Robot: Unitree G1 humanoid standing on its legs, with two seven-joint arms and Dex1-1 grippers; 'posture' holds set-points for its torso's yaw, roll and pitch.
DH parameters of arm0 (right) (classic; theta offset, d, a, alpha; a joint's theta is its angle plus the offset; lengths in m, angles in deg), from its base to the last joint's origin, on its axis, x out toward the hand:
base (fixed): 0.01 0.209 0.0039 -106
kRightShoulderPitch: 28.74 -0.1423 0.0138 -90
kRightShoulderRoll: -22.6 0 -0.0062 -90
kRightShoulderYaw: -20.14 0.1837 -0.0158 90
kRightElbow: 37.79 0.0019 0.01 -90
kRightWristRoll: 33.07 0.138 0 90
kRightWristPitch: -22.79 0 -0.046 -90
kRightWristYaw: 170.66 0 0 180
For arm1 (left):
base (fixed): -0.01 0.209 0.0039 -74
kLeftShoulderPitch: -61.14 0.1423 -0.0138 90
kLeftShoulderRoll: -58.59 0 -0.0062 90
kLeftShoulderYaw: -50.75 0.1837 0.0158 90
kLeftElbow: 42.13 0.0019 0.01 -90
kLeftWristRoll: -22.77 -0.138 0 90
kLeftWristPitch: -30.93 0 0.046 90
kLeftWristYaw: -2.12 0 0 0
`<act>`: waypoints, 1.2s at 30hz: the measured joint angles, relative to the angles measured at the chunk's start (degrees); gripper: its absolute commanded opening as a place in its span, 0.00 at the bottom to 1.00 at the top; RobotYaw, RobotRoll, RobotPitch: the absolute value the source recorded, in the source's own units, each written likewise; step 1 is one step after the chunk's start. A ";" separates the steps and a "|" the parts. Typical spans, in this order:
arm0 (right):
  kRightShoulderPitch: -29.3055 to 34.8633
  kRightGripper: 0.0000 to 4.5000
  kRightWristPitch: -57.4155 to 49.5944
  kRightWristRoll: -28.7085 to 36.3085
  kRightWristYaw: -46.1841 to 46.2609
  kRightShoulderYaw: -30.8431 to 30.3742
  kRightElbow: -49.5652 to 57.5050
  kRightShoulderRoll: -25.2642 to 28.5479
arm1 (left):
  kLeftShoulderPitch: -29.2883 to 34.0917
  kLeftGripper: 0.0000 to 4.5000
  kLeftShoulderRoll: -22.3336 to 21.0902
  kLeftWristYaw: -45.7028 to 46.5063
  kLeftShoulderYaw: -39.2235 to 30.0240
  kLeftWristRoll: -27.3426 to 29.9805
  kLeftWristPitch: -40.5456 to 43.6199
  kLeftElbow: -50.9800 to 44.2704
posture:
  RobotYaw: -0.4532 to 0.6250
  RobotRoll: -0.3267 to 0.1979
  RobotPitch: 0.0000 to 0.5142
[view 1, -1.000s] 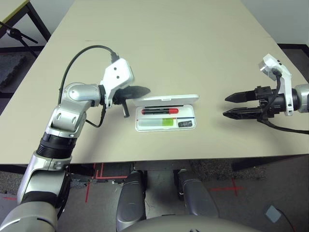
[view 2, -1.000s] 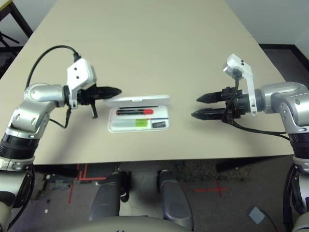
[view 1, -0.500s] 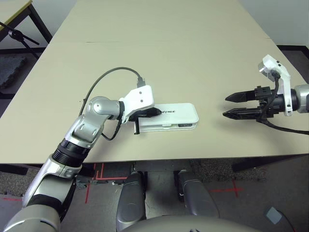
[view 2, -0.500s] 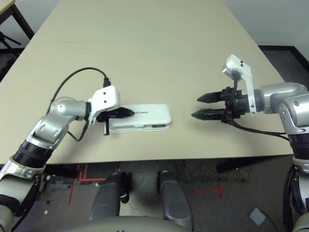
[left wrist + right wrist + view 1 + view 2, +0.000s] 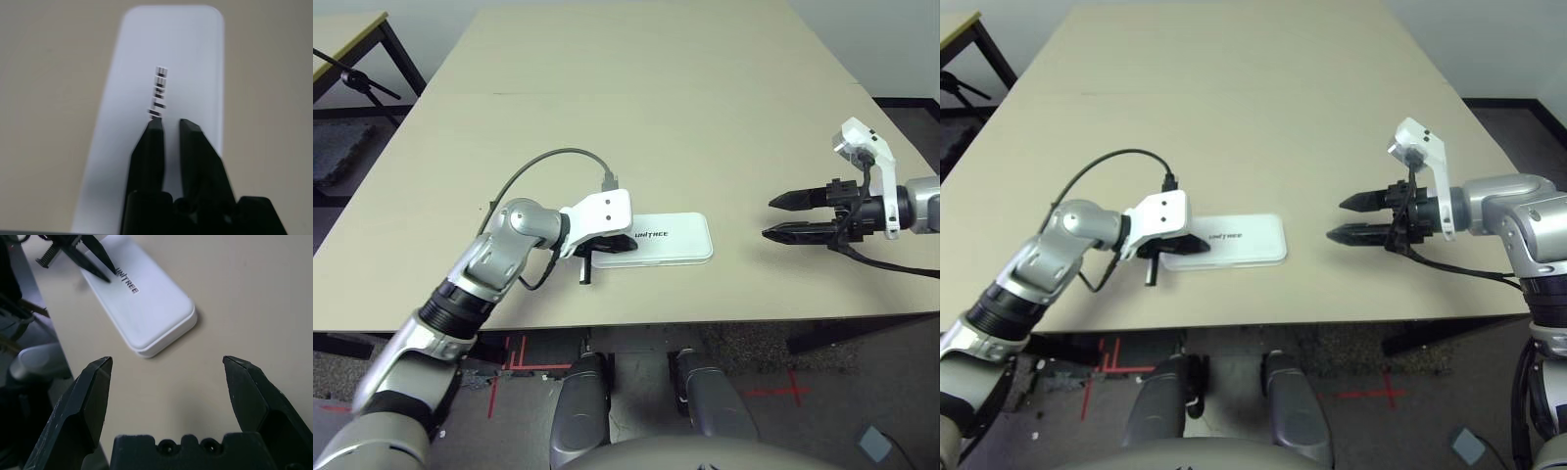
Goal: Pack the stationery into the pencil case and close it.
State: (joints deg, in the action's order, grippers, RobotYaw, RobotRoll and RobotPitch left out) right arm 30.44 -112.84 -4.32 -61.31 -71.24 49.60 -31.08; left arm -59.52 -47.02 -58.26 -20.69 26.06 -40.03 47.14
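Flat white plastic case (image 5: 658,238), rounded corners, lay closed on the smooth beige table (image 5: 656,108). Left gripper (image 5: 170,126), fingers nearly together, pressed its lid, gripping nothing. Right gripper (image 5: 781,216) hovered well apart, wide open, empty.

Both head cameras look forward and down over the counter (image 5: 636,98), sharing almost the same scene. The left wrist camera sits close above the pencil case (image 5: 161,98), looking along the left end effector (image 5: 168,125). The right wrist camera looks past the right end effector (image 5: 166,364) at that same case, farther off.
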 measured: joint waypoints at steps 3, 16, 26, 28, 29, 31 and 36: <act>-0.69 1.00 1.56 -0.39 5.66 2.33 -2.64 -5.04 | 0.18 0.65 0.51 2.43 -5.59 2.62 -0.60 -0.04 | 0.38 0.62 0.34; -2.97 1.00 27.89 -7.69 39.38 16.85 -17.42 -24.56 | -1.13 1.00 6.60 34.72 -35.40 7.86 -6.43 10.27 | 0.41 0.62 0.32; -3.08 1.00 45.19 -11.44 55.82 22.71 -31.05 -27.50 | -0.01 1.00 6.71 46.86 -42.04 7.81 -18.45 22.59 | 0.39 0.62 0.33; -3.50 1.00 47.16 -11.71 56.51 22.96 -33.08 -27.44 | -0.17 1.00 6.71 47.21 -42.03 7.81 -19.59 23.65 | 0.39 0.62 0.33; -3.98 1.00 48.15 -11.76 56.67 23.07 -34.34 -27.22 | -0.32 1.00 6.71 47.53 -41.95 7.81 -20.12 24.26 | 0.38 0.62 0.34; -5.04 1.00 49.73 -11.79 56.76 23.34 -36.70 -26.22 | -0.47 1.00 6.71 48.20 -41.62 7.78 -20.81 24.64 | 0.38 0.62 0.34; -7.90 1.00 52.58 -11.75 56.54 24.46 -39.68 -24.44 | -1.86 1.00 6.84 49.50 -40.30 7.76 -21.70 24.70 | 0.35 0.62 0.37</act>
State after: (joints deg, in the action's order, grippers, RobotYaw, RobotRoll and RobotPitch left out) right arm 22.54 -60.26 -16.07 -4.77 -46.78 9.92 -55.52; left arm -61.38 -40.19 -8.76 -60.99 33.82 -61.73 71.84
